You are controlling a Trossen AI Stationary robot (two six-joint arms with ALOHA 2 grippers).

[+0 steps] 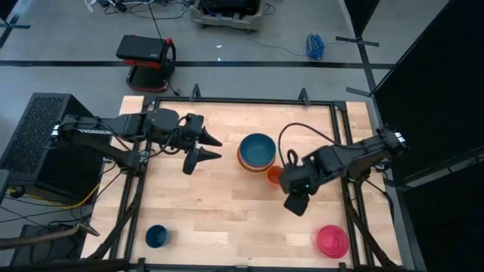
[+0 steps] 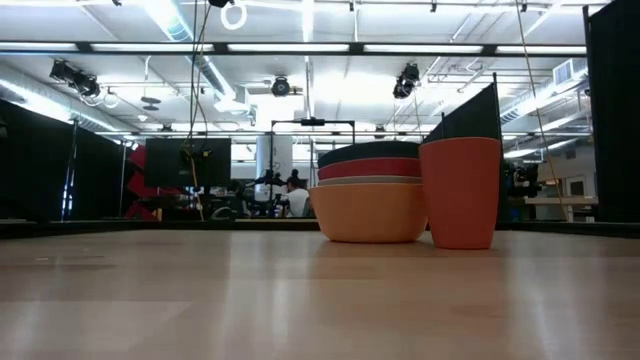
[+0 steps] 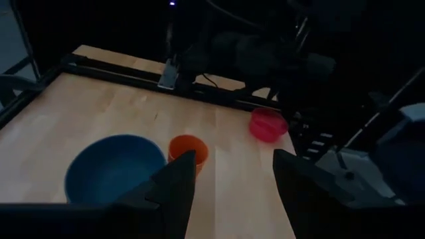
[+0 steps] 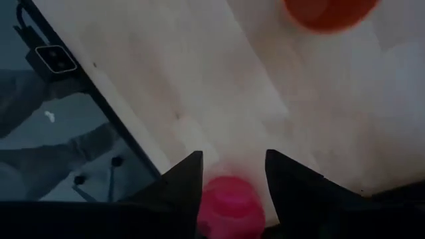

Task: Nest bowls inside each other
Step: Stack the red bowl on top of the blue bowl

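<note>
pink bowl (image 1: pixel 332 240) near surface (image 1: pixel 227 219) corner | stacked bowls (image 1: pixel 257 151) mid-surface | left gripper (image 1: pixel 203 149) and right gripper (image 1: pixel 296 202) open, empty

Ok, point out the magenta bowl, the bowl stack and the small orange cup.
magenta bowl (image 1: pixel 332 240): high view, its inside.
bowl stack (image 1: pixel 257 149): high view, the top teal bowl's inside.
small orange cup (image 2: pixel 461 190): low view, its side wall.

Stack of nested bowls (image 2: pixel 369 200) on wooden table (image 2: pixel 200 300), right of centre — orange at bottom, then white rim, red-orange, dark teal on top; tall orange cup (image 2: pixel 460 192) just beside it on the right; person (image 2: pixel 295 197) far behind.
</note>
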